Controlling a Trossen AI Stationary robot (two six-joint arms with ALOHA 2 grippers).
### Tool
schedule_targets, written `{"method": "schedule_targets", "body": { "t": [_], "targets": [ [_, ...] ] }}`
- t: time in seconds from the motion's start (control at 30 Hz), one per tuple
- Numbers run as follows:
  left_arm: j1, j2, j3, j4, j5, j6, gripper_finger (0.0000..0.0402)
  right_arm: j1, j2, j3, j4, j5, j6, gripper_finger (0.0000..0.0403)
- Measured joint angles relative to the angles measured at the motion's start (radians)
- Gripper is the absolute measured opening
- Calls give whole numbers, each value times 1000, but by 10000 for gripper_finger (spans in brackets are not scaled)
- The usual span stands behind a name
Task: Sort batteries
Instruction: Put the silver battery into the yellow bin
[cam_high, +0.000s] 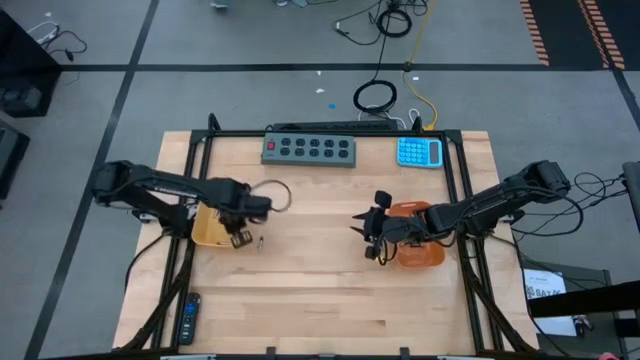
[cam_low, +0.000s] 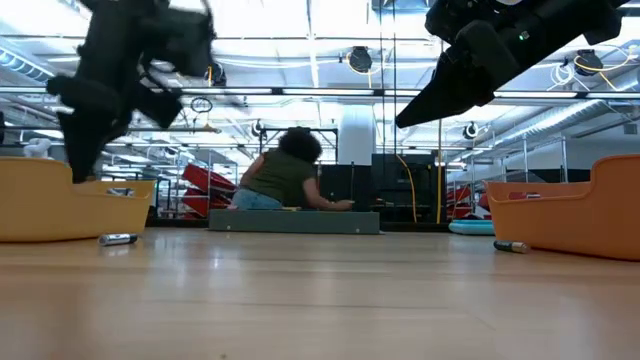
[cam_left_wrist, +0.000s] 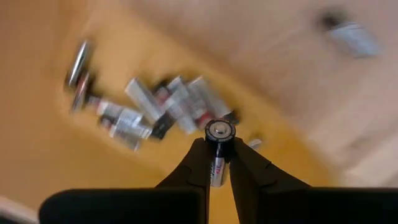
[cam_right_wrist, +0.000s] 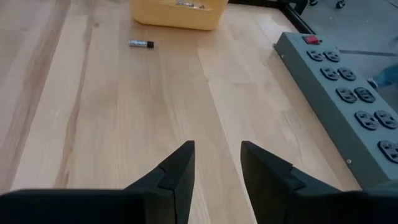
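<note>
Two arms are at work over the wooden desk (cam_high: 320, 290). At the left, the left pincer (cam_left_wrist: 219, 163) hangs above the yellow tray (cam_high: 207, 228), its fingers (cam_left_wrist: 194, 167) closed on one silvery-white battery (cam_left_wrist: 218, 149) that stands upright between them, dark end cap toward the wrist camera. Under it, in the left wrist view, a loose heap of batteries (cam_left_wrist: 168, 109) lies inside the tray, some silvery-white, a few thinner and darker; their number cannot be told because of blur. One single battery (cam_right_wrist: 141, 43) lies on the bare desk just beside the yellow tray, apart from its wall; the low view shows it flat on the wood in front of the tray. A black remote (cam_high: 188, 318) lies near the front left edge of the desk.

At the back centre, a grey power strip (cam_high: 309, 149) lies along the rear edge, with a blue calculator (cam_high: 419, 152) to its right.

At the right, the right pincer (cam_right_wrist: 216, 165) hovers above bare wood, near the desk's middle and beside the orange tray (cam_high: 420, 250). Its fingers stand parted and hold nothing. A second loose battery (cam_low: 510, 246) lies on the desk just in front of the orange tray in the low view. Beyond the desk, a person (cam_low: 283, 175) crouches on the floor of the room.
</note>
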Motion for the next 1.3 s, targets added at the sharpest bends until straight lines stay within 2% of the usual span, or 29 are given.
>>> {"method": "schedule_targets", "body": {
  "t": [0.17, 0.37, 0.47, 0.6, 0.7, 0.9, 1.03, 1.13, 1.3],
  "targets": [
    [54, -37, -96, 8, 3, -127, 45, 0, 0, 0, 2, -3, 2, 121],
    [52, -37, -56, -10, -7, -125, 178, 0, 0, 0, 3, -3, -2, 121],
    [40, -37, 11, -26, -77, -122, 205, 0, 0, 0, 3, -3, -6, 121],
    [14, -32, 128, 3, -146, -140, 210, 0, 0, 0, 3, -3, -7, 121],
    [-26, 14, 187, 23, -149, -165, 207, 0, 0, 0, 2, -3, -8, 121],
    [-136, 186, 230, 121, -13, -208, 205, 0, 0, 0, 2, -3, -8, 121],
    [-182, 290, 253, 120, 37, -231, 205, 0, 0, 0, 2, -3, -8, 121],
    [-189, 333, 253, 119, 83, -287, 205, 0, 0, 0, 2, -3, -8, 121],
    [-188, 352, 253, 126, 76, -310, 205, 0, 0, 0, 2, -3, -8, 121]
  ]
}}
